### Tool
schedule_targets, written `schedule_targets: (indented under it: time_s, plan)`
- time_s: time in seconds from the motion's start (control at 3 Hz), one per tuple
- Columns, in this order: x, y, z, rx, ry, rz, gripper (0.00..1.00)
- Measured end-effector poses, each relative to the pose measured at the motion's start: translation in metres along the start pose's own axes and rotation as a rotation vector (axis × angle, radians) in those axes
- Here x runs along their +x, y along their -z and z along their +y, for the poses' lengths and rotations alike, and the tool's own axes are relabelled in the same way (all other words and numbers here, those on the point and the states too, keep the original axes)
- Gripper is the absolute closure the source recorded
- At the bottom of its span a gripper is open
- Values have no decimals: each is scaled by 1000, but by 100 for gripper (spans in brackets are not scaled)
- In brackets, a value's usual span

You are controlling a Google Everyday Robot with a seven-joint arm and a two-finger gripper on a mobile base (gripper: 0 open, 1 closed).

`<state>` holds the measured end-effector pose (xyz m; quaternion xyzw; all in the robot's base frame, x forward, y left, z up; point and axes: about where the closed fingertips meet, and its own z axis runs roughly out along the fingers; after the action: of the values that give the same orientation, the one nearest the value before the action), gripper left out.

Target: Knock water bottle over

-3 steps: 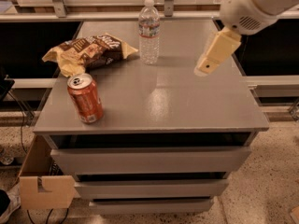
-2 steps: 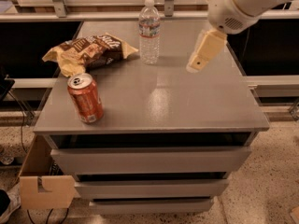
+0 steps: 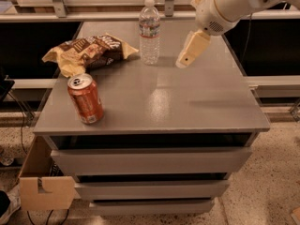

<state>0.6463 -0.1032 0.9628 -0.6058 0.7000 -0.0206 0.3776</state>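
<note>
The water bottle point(image 3: 149, 32) is clear and ribbed with a white cap and a pale label band. It stands upright at the back middle of the grey cabinet top point(image 3: 187, 102). My gripper point(image 3: 187, 55) hangs from the white arm at the upper right. Its cream fingers point down and left, a short way to the right of the bottle, not touching it.
An orange-red soda can point(image 3: 86, 99) stands upright near the front left edge. A brown and cream chip bag point(image 3: 86, 52) lies at the back left, next to the bottle. A cardboard box point(image 3: 44, 182) sits on the floor at the left. Metal rails run behind the cabinet.
My gripper has moved left toward the bottle, from the right side of the top to close beside it. The bottle, can and bag have not moved.
</note>
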Motion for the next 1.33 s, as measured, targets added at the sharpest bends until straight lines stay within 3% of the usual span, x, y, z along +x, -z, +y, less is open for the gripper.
schedule_targets:
  time_s: [0.67, 1.33]
  plan:
    - [-7, -51, -20, 35, -174, -131, 0]
    - [-20, -78, -33, 52, -339, -274, 0]
